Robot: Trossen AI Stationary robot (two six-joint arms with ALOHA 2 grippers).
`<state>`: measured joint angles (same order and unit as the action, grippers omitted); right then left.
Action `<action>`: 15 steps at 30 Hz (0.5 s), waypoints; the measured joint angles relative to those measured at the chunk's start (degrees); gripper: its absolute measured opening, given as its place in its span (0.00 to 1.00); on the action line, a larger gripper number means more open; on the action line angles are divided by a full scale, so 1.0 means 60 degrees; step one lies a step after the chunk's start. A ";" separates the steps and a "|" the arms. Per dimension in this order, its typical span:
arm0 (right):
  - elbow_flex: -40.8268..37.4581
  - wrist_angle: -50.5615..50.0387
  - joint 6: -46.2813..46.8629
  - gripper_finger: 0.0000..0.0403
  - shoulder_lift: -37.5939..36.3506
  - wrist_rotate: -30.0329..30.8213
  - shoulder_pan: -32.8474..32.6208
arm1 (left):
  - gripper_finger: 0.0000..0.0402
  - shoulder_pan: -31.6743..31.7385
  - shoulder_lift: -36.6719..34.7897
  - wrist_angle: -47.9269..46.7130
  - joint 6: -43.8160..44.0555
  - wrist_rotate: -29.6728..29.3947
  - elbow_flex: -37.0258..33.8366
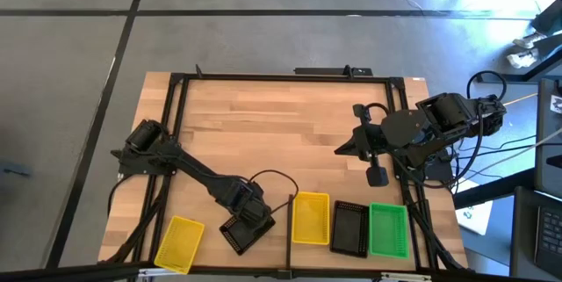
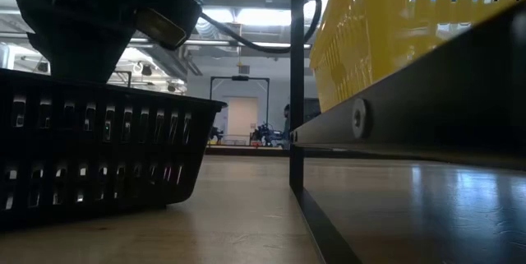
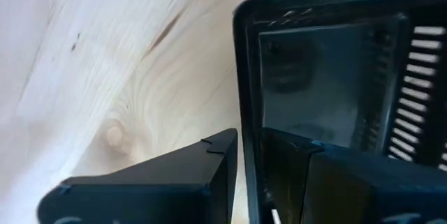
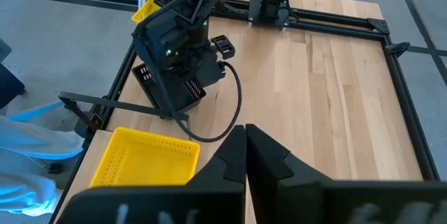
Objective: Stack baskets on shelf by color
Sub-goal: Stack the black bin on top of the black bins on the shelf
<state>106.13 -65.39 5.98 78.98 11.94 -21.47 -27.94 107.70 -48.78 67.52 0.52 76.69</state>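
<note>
Left gripper [image 1: 248, 221] has its fingers [image 3: 209, 175] astride a wall of the black basket [image 1: 243, 232], not yet closed on it, low on the tabletop [image 1: 281, 133].
Right gripper [image 1: 377, 175]: fingers together, raised by the right edge.
Shelf [image 1: 303, 249]: yellow basket [image 1: 310, 218], black, green [image 1: 388, 229] in a row.
Loose: 1 yellow basket [image 1: 179, 244], front left.

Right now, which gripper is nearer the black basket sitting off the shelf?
Left. The left gripper is on that black basket, fingers straddling its wall. The right gripper hangs shut over the table's right side, well away, above the shelf row.
</note>
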 joint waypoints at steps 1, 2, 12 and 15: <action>0.0000 -0.0004 0.0000 0.00 0.0000 0.0000 0.0000 | 0.14 0.0002 0.0000 -0.0002 -0.0122 -0.0038 0.0000; 0.0000 -0.0003 0.0000 0.00 0.0000 0.0000 0.0000 | 0.13 0.0020 0.0000 -0.0002 -0.0192 -0.0064 0.0000; 0.0000 0.0000 -0.0042 0.00 0.0000 0.0173 -0.0002 | 0.01 0.0160 -0.0131 -0.0156 -0.0385 0.0010 -0.0004; 0.0000 0.0000 -0.0036 0.00 0.0000 0.0369 0.0000 | 0.01 0.0216 -0.0604 -0.0660 -0.0397 -0.0090 -0.0004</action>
<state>106.13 -65.39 5.76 78.98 14.16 -21.47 -26.65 104.08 -52.74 65.13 -0.02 76.66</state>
